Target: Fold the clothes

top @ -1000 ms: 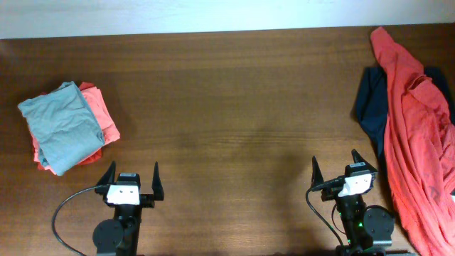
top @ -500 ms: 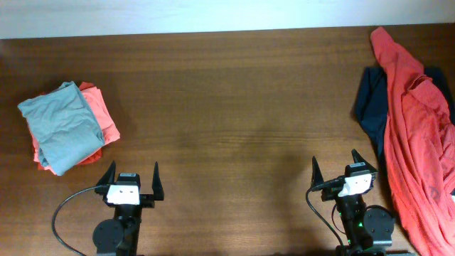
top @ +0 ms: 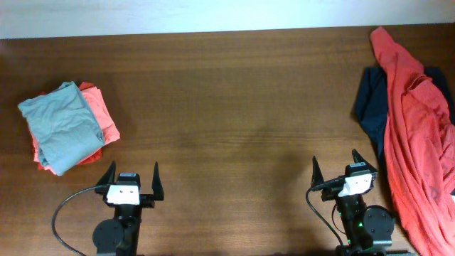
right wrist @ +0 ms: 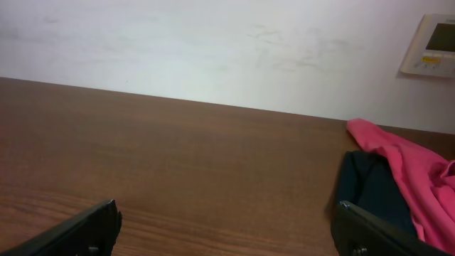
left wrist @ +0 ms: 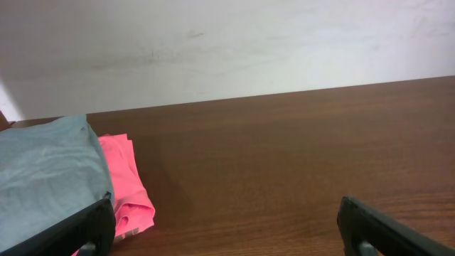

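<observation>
1. At the near edge of the counter [top: 234, 107], left of centre: left gripper [top: 133, 172]. Stands wide open, grips nothing, touches no cloth.
2. At the near edge, right of centre: right gripper [top: 335, 162]. Likewise wide open and empty, just beside the red shirt [top: 416, 135] but apart from it.
3. Along the right edge, from the far right corner down to the near right corner: the red shirt, unfolded and crumpled in a long heap, partly running out of the overhead view.
4. Under the red shirt's left side, toward the far end of the right edge: navy garment [top: 368, 107], partly covered, its left part showing.
5. Near the left edge, about midway between far and near sides: grey shirt [top: 62, 126], folded, lying on top of a folded red garment [top: 105, 117] that peeks out along its right and near sides.
6. In the left wrist view: both dark fingers [left wrist: 89, 227] at the bottom corners, far apart, with the grey shirt and the folded red garment ahead on the left and bare wood between.
7. In the right wrist view: fingers [right wrist: 85, 227] equally spread, red shirt and navy garment ahead on the right, a pale wall panel [right wrist: 434, 46] at the upper right.
</observation>
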